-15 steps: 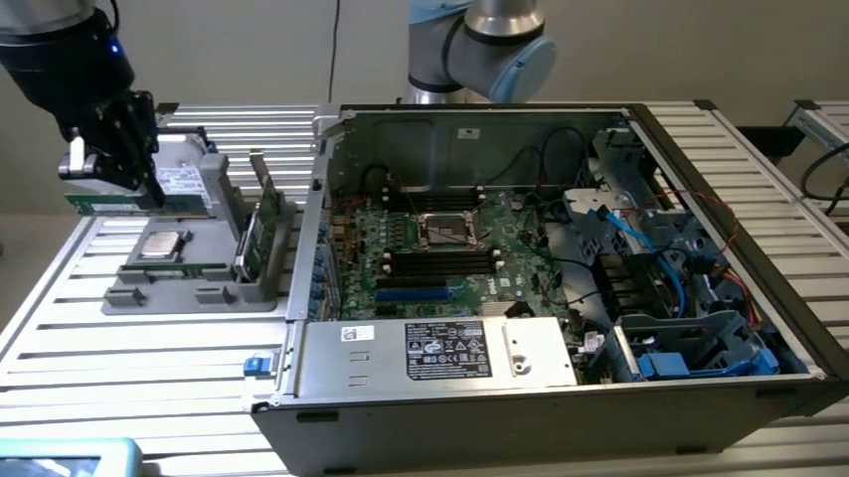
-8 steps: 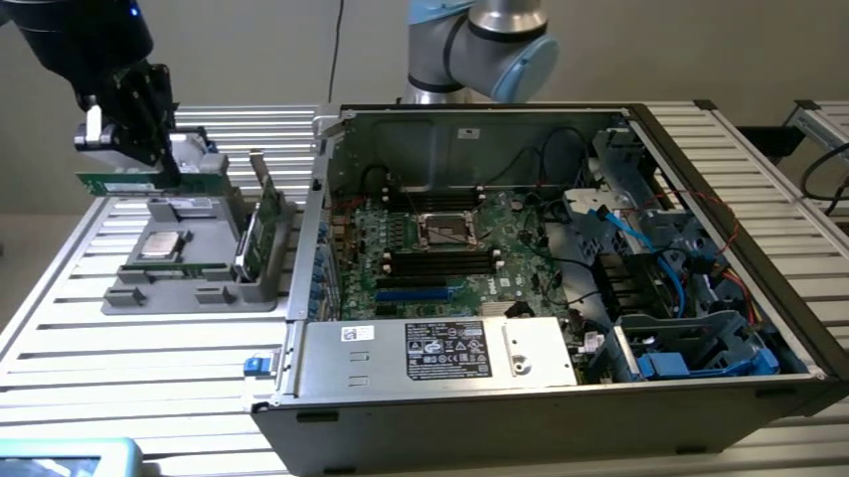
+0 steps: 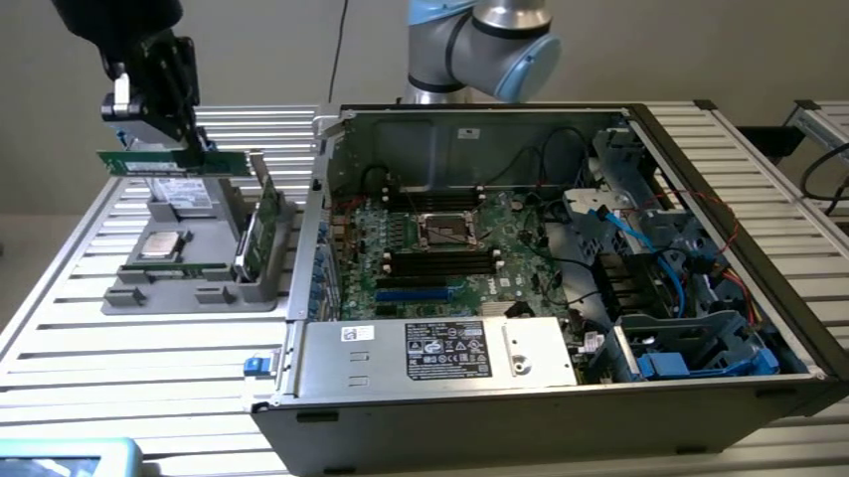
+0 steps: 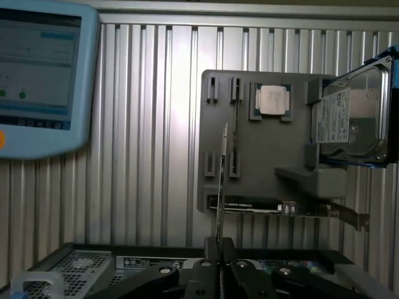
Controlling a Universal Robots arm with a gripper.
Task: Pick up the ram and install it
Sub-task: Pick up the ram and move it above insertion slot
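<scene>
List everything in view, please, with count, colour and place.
slim green ram stick: one, green, in the black hand
grey plastic tray: one, grey, exterior view's left
square silver processor chip: one, silver, in tray
silver hard drive: one, silver, on tray
open metal computer case: one, dark, exterior view's right
large green motherboard: one, green, inside case
slatted metal table: one, silver, under everything
pale blue screen unit: one, blue, at table's edge
black hand: one, black, shut on ram stick

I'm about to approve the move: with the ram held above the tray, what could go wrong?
The gripper pinches the ram at one spot; it could tilt or slip in transit. Loose cables cross the open case near the motherboard; the ram could snag.
</scene>
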